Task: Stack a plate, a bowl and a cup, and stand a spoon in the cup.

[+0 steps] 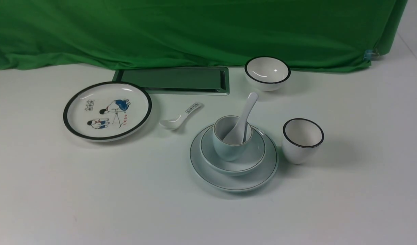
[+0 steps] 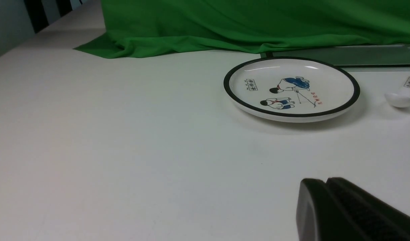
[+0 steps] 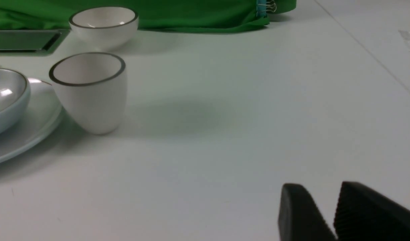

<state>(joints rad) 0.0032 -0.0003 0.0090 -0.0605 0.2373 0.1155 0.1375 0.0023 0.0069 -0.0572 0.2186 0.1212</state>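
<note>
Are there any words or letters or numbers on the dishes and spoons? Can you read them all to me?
Black-rimmed plate: red letters in a column, too small to read for sure.
Same plate: a small boxed block of dark marks, too small to read.
Spoon lying on the table: boxed dark marks on its handle, too small to read.
Spoon in the cup: no writing that I can see.

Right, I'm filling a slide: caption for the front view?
Spoon in cup, cup in bowl, bowl on plate.

cartoon plate w/ blk rim (image 2: 292, 88), green cloth (image 2: 191, 30) behind, pt of white spoon (image 2: 404, 95), L gripper (image 2: 326, 182) closed
</note>
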